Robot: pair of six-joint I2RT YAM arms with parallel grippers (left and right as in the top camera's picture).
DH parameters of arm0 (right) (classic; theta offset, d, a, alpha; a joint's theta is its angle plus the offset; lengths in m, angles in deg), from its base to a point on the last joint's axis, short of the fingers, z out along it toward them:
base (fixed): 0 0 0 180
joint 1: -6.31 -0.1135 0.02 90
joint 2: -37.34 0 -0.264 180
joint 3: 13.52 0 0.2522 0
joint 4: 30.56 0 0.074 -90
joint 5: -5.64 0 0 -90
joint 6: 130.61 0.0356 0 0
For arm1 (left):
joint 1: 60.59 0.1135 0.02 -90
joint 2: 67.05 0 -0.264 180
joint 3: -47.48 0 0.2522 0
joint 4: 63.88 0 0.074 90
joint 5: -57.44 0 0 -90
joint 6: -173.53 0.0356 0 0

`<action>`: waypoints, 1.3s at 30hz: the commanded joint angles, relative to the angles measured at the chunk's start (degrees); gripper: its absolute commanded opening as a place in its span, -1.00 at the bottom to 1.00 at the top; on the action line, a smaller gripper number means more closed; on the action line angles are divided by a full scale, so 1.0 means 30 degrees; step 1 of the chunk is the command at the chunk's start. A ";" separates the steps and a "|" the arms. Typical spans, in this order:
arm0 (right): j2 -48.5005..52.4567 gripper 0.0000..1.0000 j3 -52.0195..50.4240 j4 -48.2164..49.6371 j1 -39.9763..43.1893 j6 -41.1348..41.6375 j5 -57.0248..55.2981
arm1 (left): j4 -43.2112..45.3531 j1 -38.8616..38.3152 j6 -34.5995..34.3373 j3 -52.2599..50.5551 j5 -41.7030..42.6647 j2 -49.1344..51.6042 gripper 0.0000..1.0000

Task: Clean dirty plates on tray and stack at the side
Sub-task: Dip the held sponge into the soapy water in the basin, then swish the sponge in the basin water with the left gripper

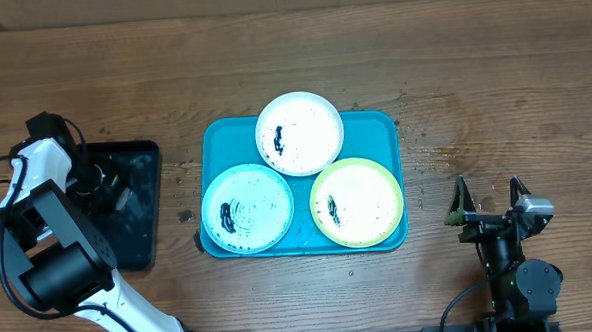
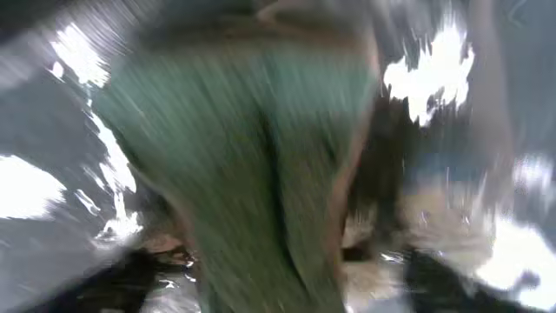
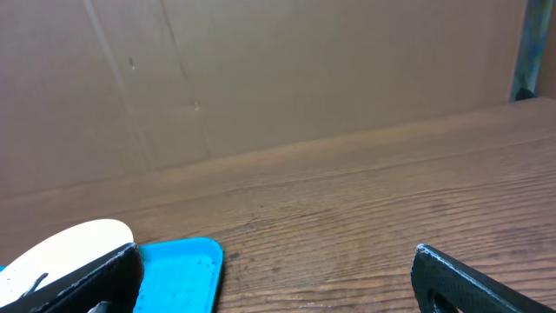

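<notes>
Two arms are sitting at the near edge of the table (image 1: 493, 87) and honestly not much is happening yet. The right gripper (image 1: 490, 203) is hanging high above the wood, well off to the right of the blue tray (image 1: 379, 127), with its fingers spread wide and holding nothing. Its own camera is only catching a corner of the tray and a bit of a pale plate.

The left gripper (image 1: 110, 186) is reaching down over the black tray (image 1: 144, 238) on the left. Its wrist camera is giving a smeary mess with something greenish filling the middle, so I can't tell what that is or whether the fingers are open or clamped.

Going further out, the blue tray is holding all three plates. The light blue plate (image 1: 247, 208) and the yellow-green plate (image 1: 357, 201) are lying side by side along the near half. The white plate (image 1: 300, 134) is sitting behind them, poking past the far rim.

Every one of them is still showing a dark smear, and nothing is stacked beside the tray. So I'm guessing the job is basically at the start, with all the wiping and all the stacking still to do
</notes>
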 commanded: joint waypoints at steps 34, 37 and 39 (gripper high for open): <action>-0.0168 1.00 -0.0204 0.0124 0.0022 -0.0131 -0.0044 | -0.8153 0.0153 0.0954 0.6521 -0.0561 -0.0546 -0.92; -0.0168 1.00 -0.0204 0.0124 0.0022 -0.0131 -0.0044 | -0.8400 0.0146 0.2120 0.6717 0.1122 -0.1413 -0.92; -0.0168 1.00 -0.0204 0.0124 0.0022 -0.0131 -0.0044 | -0.8429 0.0109 0.2492 0.6688 0.1625 -0.1661 -0.92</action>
